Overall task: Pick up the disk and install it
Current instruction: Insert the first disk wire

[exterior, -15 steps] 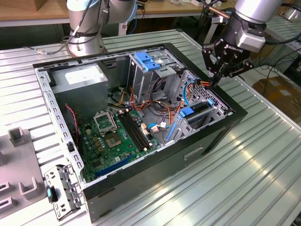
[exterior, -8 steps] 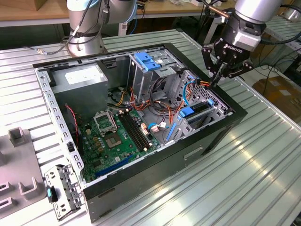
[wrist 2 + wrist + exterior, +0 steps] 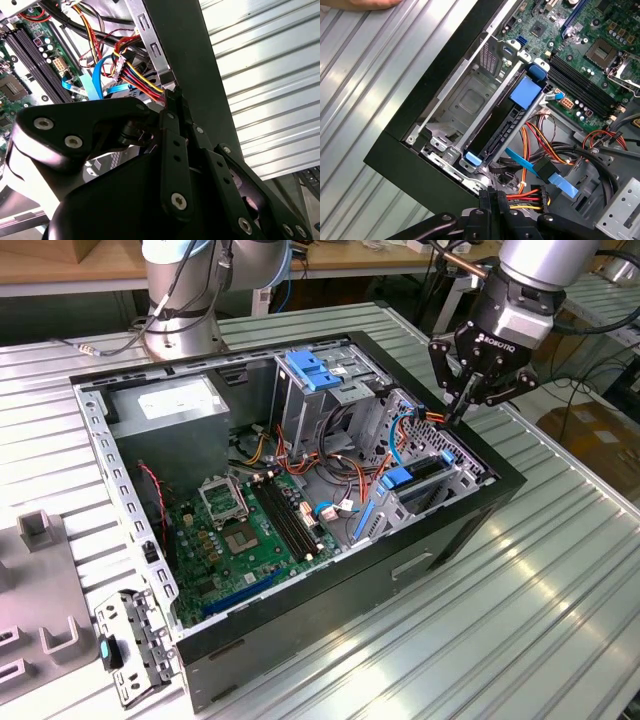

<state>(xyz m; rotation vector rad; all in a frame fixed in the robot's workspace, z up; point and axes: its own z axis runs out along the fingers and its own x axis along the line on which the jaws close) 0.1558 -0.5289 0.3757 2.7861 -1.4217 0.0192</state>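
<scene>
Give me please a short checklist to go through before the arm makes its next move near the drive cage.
1. Hand empty: not ok. The hand is closed with a power cable plug between its fingers.
2. Disk in its bay: ok. The disk stands on edge in the drive cage, blue rails showing.
3. Disk pushed fully home: cannot tell.
4. Cables away from the hand: not ok. The coloured power cables are held at the fingertips.
5. Hand free of the case rim: ok. In the exterior view it hangs above the rim.
</scene>
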